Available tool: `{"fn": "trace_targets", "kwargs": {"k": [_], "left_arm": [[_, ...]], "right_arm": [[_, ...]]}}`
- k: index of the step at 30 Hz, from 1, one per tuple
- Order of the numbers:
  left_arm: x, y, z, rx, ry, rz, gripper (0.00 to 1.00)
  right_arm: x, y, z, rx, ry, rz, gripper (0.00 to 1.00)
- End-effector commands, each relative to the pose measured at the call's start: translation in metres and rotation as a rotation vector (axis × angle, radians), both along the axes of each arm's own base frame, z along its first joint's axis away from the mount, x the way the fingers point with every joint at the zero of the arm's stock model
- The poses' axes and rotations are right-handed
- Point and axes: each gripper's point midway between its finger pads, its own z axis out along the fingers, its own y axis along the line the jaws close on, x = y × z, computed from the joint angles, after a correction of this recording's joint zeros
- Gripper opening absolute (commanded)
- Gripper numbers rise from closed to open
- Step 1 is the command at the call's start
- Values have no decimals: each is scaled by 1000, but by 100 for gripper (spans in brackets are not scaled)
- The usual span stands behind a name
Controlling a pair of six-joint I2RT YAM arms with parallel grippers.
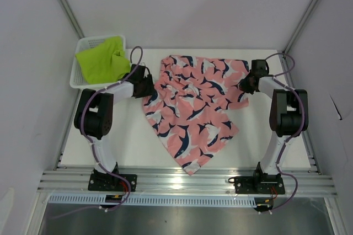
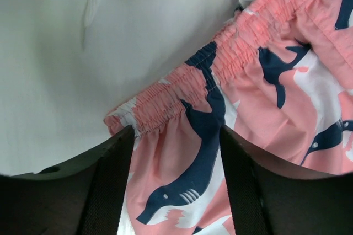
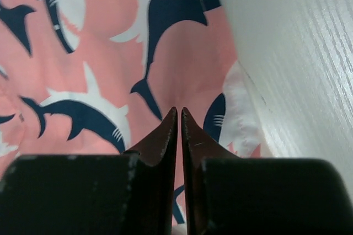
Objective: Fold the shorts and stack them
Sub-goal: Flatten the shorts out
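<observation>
A white plastic mesh basket (image 1: 77, 75), left of the coral-pink shorts (image 1: 193, 108), holds the crumpled lime-green shorts (image 1: 102, 58). The coral-pink pair, thin cloth printed navy and white, lies rumpled on the white desk (image 1: 127, 141). The left end effector (image 2: 176, 130) is spread astride their gathered elastic waistband (image 2: 165, 97). The right end effector (image 3: 180, 111) is pressed together at their right edge; I cannot tell whether it pinches cloth.

Coral-pink shorts (image 1: 193, 108), lime-green shorts (image 1: 102, 58)
Navy and white shark shapes cover the pink pair; the green pair is plain; basket (image 1: 77, 78) and counter (image 1: 132, 147) are white
</observation>
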Motion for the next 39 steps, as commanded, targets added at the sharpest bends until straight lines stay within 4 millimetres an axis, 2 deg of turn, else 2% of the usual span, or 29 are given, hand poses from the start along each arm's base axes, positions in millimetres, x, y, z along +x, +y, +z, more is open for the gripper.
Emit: {"fn": "trace_targets", "kwargs": {"k": [1,2,3,7,9,12,13,14,15,19,20,22,23,24,25,26,27,28,30,31,32,33,34,36,37,39], "left_arm": [[-18,11,2,3,11,48,60],[-20,13,6,3,1,53,56],[-27,17,0,19,16,62,52],[-39,28,-6,39,43,80,44],[-42,29,-5,28,42,86,39],[-49,32,-8,34,50,94,34],[-50,35,-7,44,47,103,27],[-52,36,-8,45,53,107,23],[-53,38,-8,46,52,108,15],[-56,39,-6,31,40,110,10],[-56,37,0,20,25,107,11],[-56,35,5,-1,1,102,31],[-55,33,15,-17,-25,101,40],[-57,33,17,-22,-32,102,59],[-56,32,22,-30,-47,103,65],[-57,31,26,-40,-56,104,69],[-58,29,33,-54,-73,102,76],[-59,29,36,-62,-81,101,78],[-61,28,46,-80,-104,104,80],[-67,29,43,-81,-98,106,81],[-66,29,48,-90,-115,111,82],[-69,24,52,-117,-119,97,84],[-73,25,57,-123,-130,99,84],[-74,26,67,-144,-155,107,88],[-80,29,63,-152,-144,119,88],[-83,31,62,-170,-146,126,89]], "right_arm": [[1,-5,-16,-28,66,-28,7],[-2,-6,-20,-37,90,-34,4],[-3,-7,-20,-41,101,-39,4],[-6,-19,-22,-89,146,-76,2],[-11,-35,-27,-99,173,-119,0],[-12,-43,-31,-108,204,-149,0],[-11,-45,-30,-110,209,-157,0],[-7,-49,-25,-110,206,-163,0],[-5,-50,-25,-114,211,-164,0],[3,-52,-4,-129,177,-147,0],[3,-51,3,-130,164,-142,4],[0,-46,26,-132,115,-121,10],[-2,-39,35,-133,96,-104,15],[-9,-34,39,-134,94,-90,19],[-13,-32,59,-138,56,-84,24],[-19,-21,65,-135,46,-53,28],[-30,-2,63,-141,54,-3,32],[-37,6,79,-153,19,30,33],[-50,24,85,-176,3,96,34],[-64,44,78,-190,18,161,34],[-73,54,90,-206,-19,210,34],[-81,65,89,-214,-23,248,35],[-92,89,91,-216,-43,322,35],[-116,108,90,-244,-57,410,35],[-132,132,89,-259,-64,483,36],[-155,141,88,-327,-74,539,36]]}}
